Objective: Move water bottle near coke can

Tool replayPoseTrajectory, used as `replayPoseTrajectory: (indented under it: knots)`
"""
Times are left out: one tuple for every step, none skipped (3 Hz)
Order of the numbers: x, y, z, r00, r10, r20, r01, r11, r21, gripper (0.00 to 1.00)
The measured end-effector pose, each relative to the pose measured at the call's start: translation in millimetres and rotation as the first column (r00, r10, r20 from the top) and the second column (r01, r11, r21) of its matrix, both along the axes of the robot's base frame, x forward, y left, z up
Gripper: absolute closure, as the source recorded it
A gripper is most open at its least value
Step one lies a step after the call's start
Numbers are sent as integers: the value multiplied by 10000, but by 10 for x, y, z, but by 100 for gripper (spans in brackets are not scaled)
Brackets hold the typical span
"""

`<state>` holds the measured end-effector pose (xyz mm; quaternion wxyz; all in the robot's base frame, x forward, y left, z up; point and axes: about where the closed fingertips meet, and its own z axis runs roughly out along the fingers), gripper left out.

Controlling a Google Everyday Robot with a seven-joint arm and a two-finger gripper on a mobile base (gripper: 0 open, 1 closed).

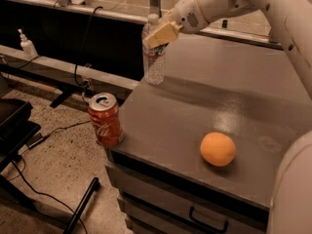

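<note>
The water bottle (155,65), clear ribbed plastic with a white cap, stands upright at the far left edge of the grey table (204,101). The coke can (105,120), red with a silver top, stands upright at the table's front left corner, well in front of the bottle. My gripper (157,35) reaches in from the upper right and sits at the bottle's neck and shoulder, with a beige part of it lying across the front of the bottle. The bottle rests on the table.
A round orange fruit (218,148) lies on the table front, right of centre. A small white pump bottle (27,44) stands on a ledge at far left. Cables and a black stand lie on the floor left of the table. A drawer handle (208,223) shows below.
</note>
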<state>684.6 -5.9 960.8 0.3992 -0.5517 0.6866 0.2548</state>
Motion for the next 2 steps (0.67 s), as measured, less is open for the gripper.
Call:
replayPoseTrajectory:
  knots:
    - [-220,-60,50,9971,614,-450,-608,9980,150,97]
    - [-532,-203,192,9952,830,-524,-821,9964,200,100]
